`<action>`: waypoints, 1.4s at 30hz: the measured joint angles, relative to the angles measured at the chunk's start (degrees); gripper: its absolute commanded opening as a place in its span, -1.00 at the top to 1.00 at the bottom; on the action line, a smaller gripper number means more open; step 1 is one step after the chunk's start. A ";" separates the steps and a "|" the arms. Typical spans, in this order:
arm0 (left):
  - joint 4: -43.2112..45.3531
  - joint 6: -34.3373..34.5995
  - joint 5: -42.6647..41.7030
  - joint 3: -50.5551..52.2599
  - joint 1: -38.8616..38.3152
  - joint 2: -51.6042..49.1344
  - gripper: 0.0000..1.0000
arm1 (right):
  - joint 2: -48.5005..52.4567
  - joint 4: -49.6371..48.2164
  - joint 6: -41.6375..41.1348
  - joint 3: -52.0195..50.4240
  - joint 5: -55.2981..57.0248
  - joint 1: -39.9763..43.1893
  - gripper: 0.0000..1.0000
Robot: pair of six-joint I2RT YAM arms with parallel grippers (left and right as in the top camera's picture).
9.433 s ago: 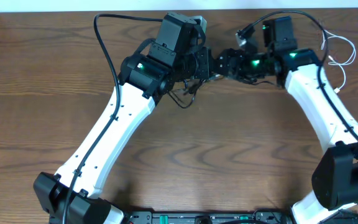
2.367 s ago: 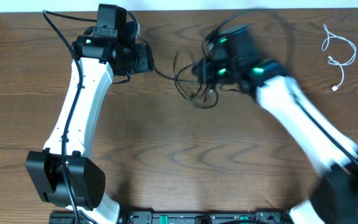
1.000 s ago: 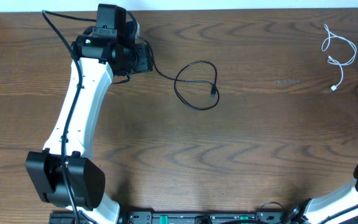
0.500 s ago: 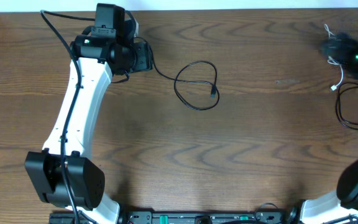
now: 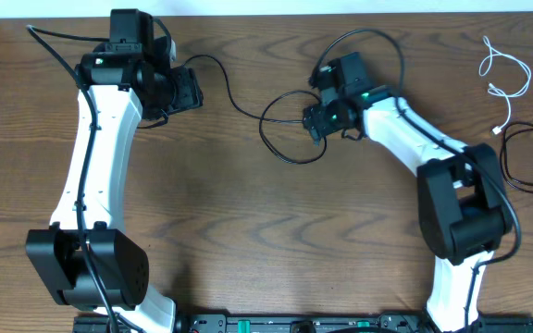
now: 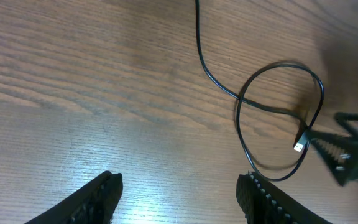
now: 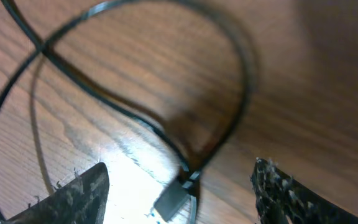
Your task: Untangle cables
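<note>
A black cable (image 6: pixel 199 43) is laid in a loop on the table (image 5: pixel 340 240). Its plug (image 7: pixel 174 200) is seen between the wide-spread fingers of the right gripper (image 7: pixel 180 169), ungripped. The left gripper (image 6: pixel 179 182) is spread wide, empty. A white cable (image 5: pixel 490 57) is seen far right.

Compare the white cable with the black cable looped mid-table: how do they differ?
The white cable lies in a loose squiggle at the far right corner, untouched; the black cable forms one crossed loop at centre, its plug between the fingers of the open right gripper. Both are thin cords lying on the table.
</note>
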State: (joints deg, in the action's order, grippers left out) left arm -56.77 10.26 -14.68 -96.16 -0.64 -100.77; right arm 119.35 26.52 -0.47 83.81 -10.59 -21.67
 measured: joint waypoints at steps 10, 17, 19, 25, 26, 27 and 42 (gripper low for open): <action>0.00 0.00 0.00 0.00 0.00 0.02 -0.29 | 3.13 0.94 0.98 0.00 2.58 -3.63 -0.17; -0.02 0.00 0.00 0.00 0.00 0.02 -0.29 | 4.72 -4.02 -3.87 0.59 5.38 -3.98 0.13; -0.04 0.00 0.00 0.00 0.00 0.02 -0.29 | 4.90 -4.33 -6.03 0.72 6.75 -3.98 0.20; -1.40 0.00 0.00 0.00 0.00 0.02 -0.29 | 4.98 -0.63 -8.79 1.49 8.07 -4.02 0.98; -1.57 0.00 0.00 0.00 0.00 0.02 -0.29 | 4.98 1.38 -9.03 2.10 6.86 -4.02 0.98; -1.62 0.00 0.00 0.00 0.00 0.02 -0.29 | 4.98 2.95 -9.20 2.60 5.84 -4.02 0.98; -1.95 0.24 -2.67 0.00 -0.02 0.07 -0.34 | 0.33 42.80 15.30 19.63 -40.06 15.98 0.73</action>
State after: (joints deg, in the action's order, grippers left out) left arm -58.72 10.50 -17.34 -96.16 -0.67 -100.71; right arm 119.68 69.32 14.83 103.44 -50.65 -5.69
